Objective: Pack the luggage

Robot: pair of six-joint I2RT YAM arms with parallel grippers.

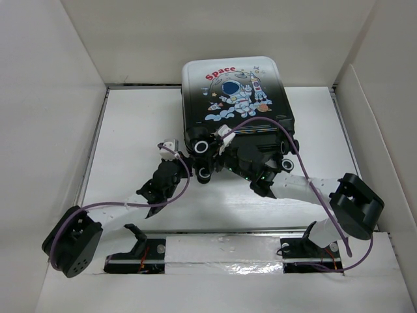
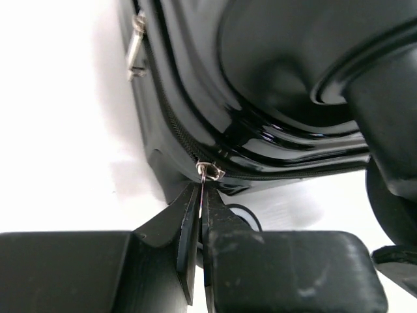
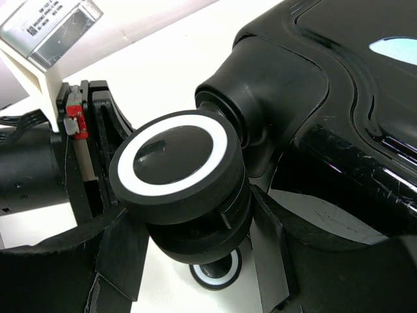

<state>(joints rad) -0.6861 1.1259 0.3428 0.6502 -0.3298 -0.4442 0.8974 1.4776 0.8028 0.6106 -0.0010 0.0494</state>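
The two arms rise closest to view. The left arm (image 1: 73, 242) bends at a raised elbow, well out from the luggage's (image 1: 238, 91) near left corner, and slants its forearm in toward that corner. The right arm (image 1: 355, 205) folds the same way off the luggage's near right and reaches in low along its wheeled end. The white bench (image 1: 130, 130) stretches out on both sides of the luggage. The luggage lies closed at the far middle, astronaut print up, wheels toward the arms. The right hand (image 3: 195, 218) pinches a white-ringed wheel (image 3: 171, 163) at the luggage's near end, one finger lying against each side. The left hand (image 2: 200, 199) is pressed together on the zipper pull (image 2: 210, 172) at the luggage's lower corner. The pull's ring shows just past the tips. A second pull (image 2: 137, 45) hangs farther along the zipper.
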